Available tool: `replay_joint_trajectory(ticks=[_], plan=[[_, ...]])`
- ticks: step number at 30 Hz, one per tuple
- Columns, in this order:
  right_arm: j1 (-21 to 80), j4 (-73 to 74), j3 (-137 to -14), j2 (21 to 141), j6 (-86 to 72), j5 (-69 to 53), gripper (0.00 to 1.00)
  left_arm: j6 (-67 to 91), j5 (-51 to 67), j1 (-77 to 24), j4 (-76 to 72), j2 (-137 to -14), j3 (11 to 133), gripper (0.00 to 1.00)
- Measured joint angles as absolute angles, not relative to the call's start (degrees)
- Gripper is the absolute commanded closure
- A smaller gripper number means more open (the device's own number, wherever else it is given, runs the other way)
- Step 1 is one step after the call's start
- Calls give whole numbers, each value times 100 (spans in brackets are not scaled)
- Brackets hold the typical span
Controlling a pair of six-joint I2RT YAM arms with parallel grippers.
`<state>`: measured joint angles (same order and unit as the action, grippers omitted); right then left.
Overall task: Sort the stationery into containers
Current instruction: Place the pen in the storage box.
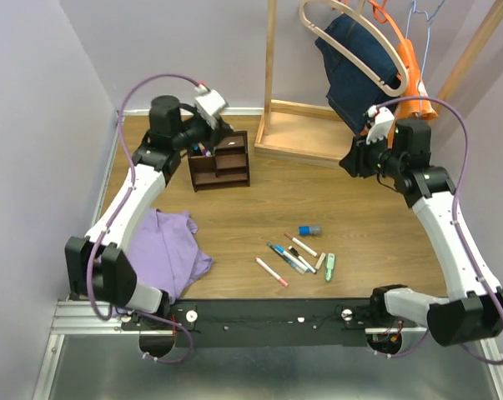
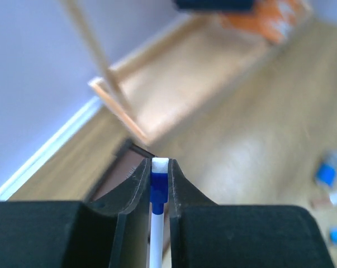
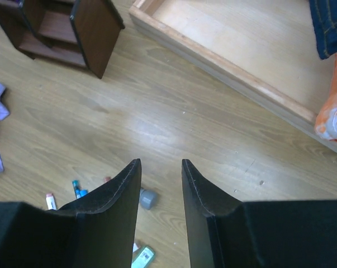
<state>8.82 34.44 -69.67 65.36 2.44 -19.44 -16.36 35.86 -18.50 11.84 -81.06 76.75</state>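
My left gripper (image 1: 211,108) hovers over the back left of the dark brown organiser (image 1: 221,177) and is shut on a white pen with a blue cap (image 2: 158,190). The pen's end sits level with the fingertips, and the organiser's corner (image 2: 120,167) shows blurred just beyond. A few pens (image 1: 203,151) stand in its left compartment. My right gripper (image 3: 161,164) is open and empty, raised above the floor to the organiser's right. Loose stationery lies near the front: several pens (image 1: 293,254), a pink-tipped pen (image 1: 271,272), a blue-grey cylinder (image 1: 309,230) and a pale green piece (image 1: 329,266).
A purple cloth (image 1: 169,250) lies at the front left. The light wooden clothes-rack base (image 1: 299,131) stands behind the organiser's right side, with jeans (image 1: 355,62) and orange hangers above it. Purple walls close in both sides.
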Motion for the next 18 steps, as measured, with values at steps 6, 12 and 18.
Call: replay_joint_trajectory(ticks=[6,12,18], plan=[[554,3328,-7594,7367,285,-1962,58,646,3745,-480,-1723,-9227,7725,100],[399,3457,-8493,8243,620,-1730,58,1872,3817,167,-3358,-10302,7734,100],[401,3684,-9059,8724,928,-1531,58,2392,3968,248,-4226,-10569,7629,100]])
